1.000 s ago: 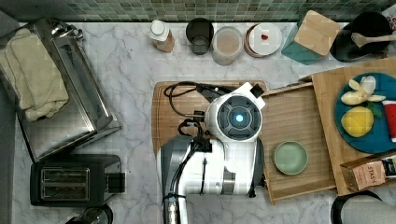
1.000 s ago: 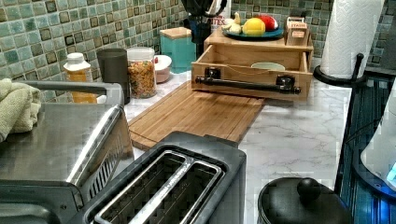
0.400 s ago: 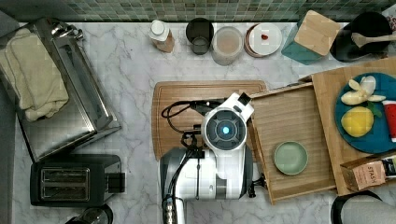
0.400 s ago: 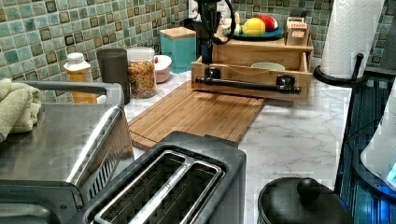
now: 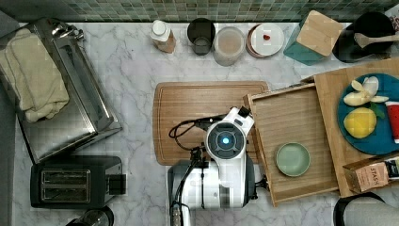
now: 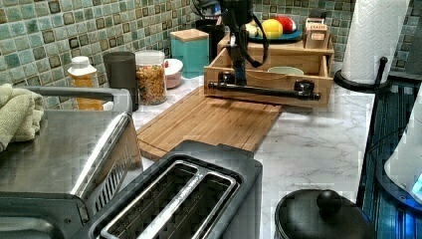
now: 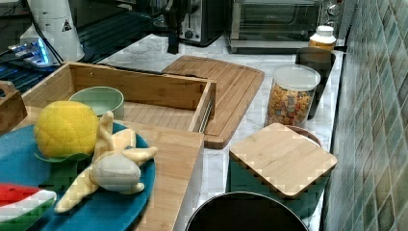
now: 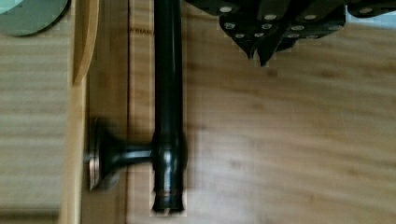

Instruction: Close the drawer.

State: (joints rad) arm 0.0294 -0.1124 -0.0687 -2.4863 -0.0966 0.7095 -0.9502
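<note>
So the arm reaches straight down over the cutting board, its gripper pinched narrow beside the handle of the drawer, which stands pulled out.

I'm looking at a home kitchen counter

Marble worktop, green tile backsplash, toaster, toaster oven, cereal jar, paper towel roll
</note>
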